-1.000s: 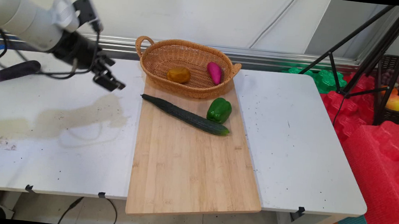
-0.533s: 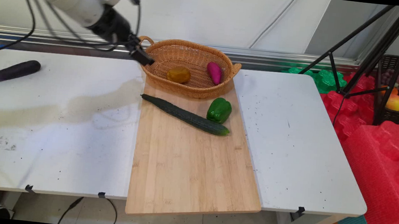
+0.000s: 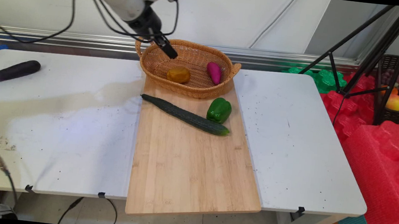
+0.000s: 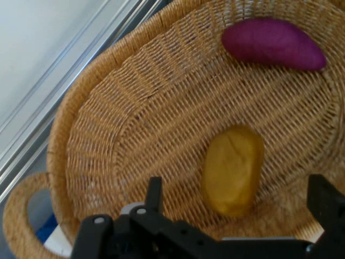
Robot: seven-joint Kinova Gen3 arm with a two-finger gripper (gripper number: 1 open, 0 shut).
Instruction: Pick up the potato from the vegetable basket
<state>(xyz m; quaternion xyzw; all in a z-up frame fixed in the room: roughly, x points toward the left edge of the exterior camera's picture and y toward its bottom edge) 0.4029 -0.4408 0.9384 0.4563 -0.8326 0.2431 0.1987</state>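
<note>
Gripper [image 3: 167, 49]: upper centre-left of the main view, hanging over the left end of the basket; fingers spread apart, nothing between them. In the hand view one finger [image 4: 154, 194] rises at lower centre, the other at the lower right edge.
Basket [image 3: 160, 60]: woven wicker with a loop handle at each end, standing on the far end of the board.
Potato [image 3: 178, 74]: brownish-yellow, lying in the basket's left half, the nearest thing to the gripper; in the hand view it sits between the two fingers, not touched.
Sweet potato [image 3: 214, 72]: purple, in the basket's right half, apart from the potato.
Board [image 3: 187, 168]: pale wood, centre of the white table [image 3: 57, 132].
Cucumber [image 3: 184, 115]: lying slantwise on the board, just in front of the basket.
Pepper [image 3: 219, 110]: green, touching the cucumber near its right end.
Eggplant [image 3: 11, 71]: dark purple, far left on the table, well apart from the rest.
</note>
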